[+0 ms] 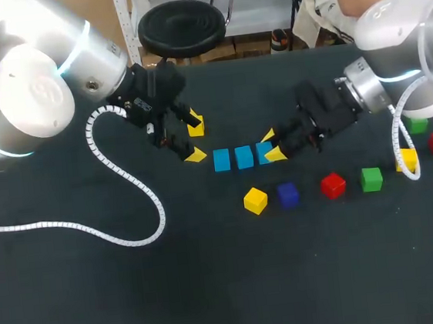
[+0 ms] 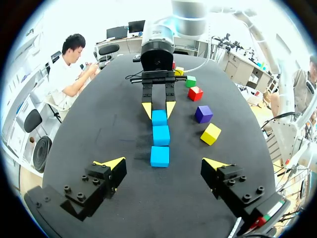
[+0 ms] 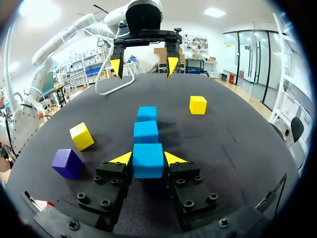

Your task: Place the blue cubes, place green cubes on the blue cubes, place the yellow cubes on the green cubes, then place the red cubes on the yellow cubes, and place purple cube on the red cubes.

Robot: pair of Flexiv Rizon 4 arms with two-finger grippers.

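Well, my right gripper (image 1: 271,144) is clamped on the end blue cube (image 3: 147,159), which sits on the table (image 1: 214,286) in line with two more blue cubes (image 1: 244,157). My left gripper (image 1: 195,139) hangs open off the line's other end. A yellow cube (image 1: 255,200), purple cube (image 1: 287,194), red cube (image 1: 332,185) and green cube (image 1: 371,179) lie beside the line.

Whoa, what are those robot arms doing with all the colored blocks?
The right gripper is closed on the end blue cube. The other two blue cubes sit in a row with it on the table. The left gripper hangs open near the row's far end, holding nothing. A yellow cube, purple cube, red cube and green cube lie loose nearby. Nothing is stacked yet.
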